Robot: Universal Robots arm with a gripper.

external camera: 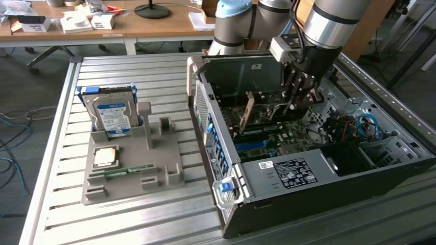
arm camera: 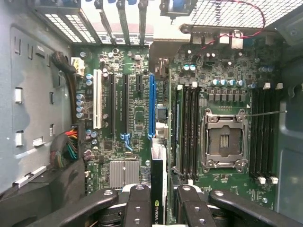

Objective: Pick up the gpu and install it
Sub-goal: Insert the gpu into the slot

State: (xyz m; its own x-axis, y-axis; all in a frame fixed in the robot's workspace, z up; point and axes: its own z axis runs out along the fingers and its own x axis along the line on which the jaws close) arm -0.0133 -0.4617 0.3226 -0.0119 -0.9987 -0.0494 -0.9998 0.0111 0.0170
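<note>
The gpu (arm camera: pixel 158 189) is held edge-on between the two fingers (arm camera: pixel 140 208) of the gripper (arm camera: pixel 163 210), which are closed onto its faces; a green-and-white maker's logo shows on the card's edge just at the pads. In the exterior view the gripper (external camera: pixel 297 99) is down inside the open computer case (external camera: pixel 320 176), and the card (external camera: pixel 249 113) stands upright on edge, reaching out from the fingers towards the case's rear wall. Directly beneath the gripper lies the motherboard (arm camera: pixel 137 118). The card runs close alongside the long blue expansion slot (arm camera: pixel 151 106) - whether its edge has entered the slot cannot be told. To one side of the held card sit the black memory slots (arm camera: pixel 187 127) and, beyond them, the open processor socket (arm camera: pixel 223 139); to the other side, a white slot (arm camera: pixel 97 105) and a bundle of coloured wires (arm camera: pixel 70 146). Well apart from the gripper, outside the case towards the exterior view's left, a grey parts holder (external camera: pixel 163 173) rests on the slatted metal table (external camera: pixel 136 219). It carries a blue-labelled hard drive (external camera: pixel 114 118) standing upright, a processor chip (external camera: pixel 106 156) lying flat, and a slim green memory stick (external camera: pixel 122 172) - none touched by the gripper.
</note>
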